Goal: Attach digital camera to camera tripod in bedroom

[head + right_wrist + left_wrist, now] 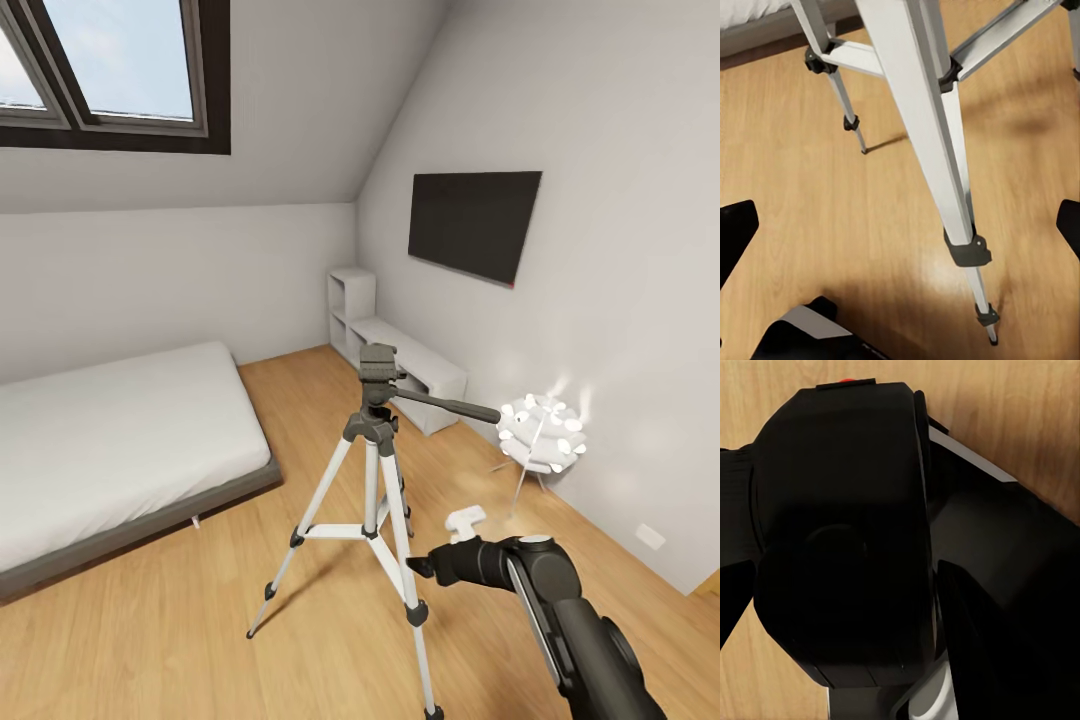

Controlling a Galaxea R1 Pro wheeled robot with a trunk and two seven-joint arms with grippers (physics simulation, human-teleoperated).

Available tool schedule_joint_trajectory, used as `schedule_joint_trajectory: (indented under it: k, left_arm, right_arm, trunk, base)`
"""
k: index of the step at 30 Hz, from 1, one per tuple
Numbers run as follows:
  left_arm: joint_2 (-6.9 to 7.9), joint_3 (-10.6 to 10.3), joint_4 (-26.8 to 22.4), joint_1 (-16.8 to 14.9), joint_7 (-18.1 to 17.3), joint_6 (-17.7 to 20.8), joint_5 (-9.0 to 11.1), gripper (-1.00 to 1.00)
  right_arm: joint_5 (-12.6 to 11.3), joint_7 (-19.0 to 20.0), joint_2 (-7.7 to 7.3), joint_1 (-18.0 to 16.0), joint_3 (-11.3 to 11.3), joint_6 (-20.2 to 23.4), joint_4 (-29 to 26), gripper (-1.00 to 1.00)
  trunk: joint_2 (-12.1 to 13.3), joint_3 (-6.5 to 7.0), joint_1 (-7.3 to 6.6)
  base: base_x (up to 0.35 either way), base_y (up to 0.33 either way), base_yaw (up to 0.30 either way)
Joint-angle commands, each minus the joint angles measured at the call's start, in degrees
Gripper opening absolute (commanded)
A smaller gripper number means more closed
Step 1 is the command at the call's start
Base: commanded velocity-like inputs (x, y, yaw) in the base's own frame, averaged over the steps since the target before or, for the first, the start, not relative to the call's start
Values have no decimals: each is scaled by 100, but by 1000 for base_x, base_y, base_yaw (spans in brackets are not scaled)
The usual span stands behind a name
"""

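The camera tripod (375, 470) stands upright on the wood floor in the middle of the bedroom. Its dark grey head (378, 365) is bare, and its pan handle points right. The digital camera (840, 532), black with a red button (847, 382) on its top edge, sits very close in the left wrist view, with my left gripper (870, 555) shut on it. My right gripper (420, 567) hangs low beside the tripod's nearest leg (922, 112). It is open, and its fingertips (739, 232) are spread wide with nothing between them.
A low bed (110, 440) lies to the left of the tripod. White cube shelves (400, 355) and a black TV (470, 222) line the right wall. A white ball lamp (542, 432) stands at the right. A small white object (466, 520) lies on the floor.
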Motion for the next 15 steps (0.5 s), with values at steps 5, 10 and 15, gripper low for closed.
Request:
schedule_joint_trajectory:
  k: [5, 10, 15]
  left_arm:
    - [4, -46, -1, -3, 19, -11, 21, -100]
    - [5, -46, -1, -3, 20, -11, 22, -100]
    - [12, -45, -1, -3, 20, -11, 33, -100]
  right_arm:
    - [53, 42, 132, -6, 3, -14, -7, 100]
    - [58, -156, 437, -6, -16, -78, -2, 100]
    - [23, -802, 667, -6, -18, -425, 22, 100]
  trunk:
    - [-12, -12, 3]
    - [-12, -12, 3]
    - [-12, -12, 3]
  base:
    - [0, 0, 0]
    - [0, 0, 0]
    - [0, 0, 0]
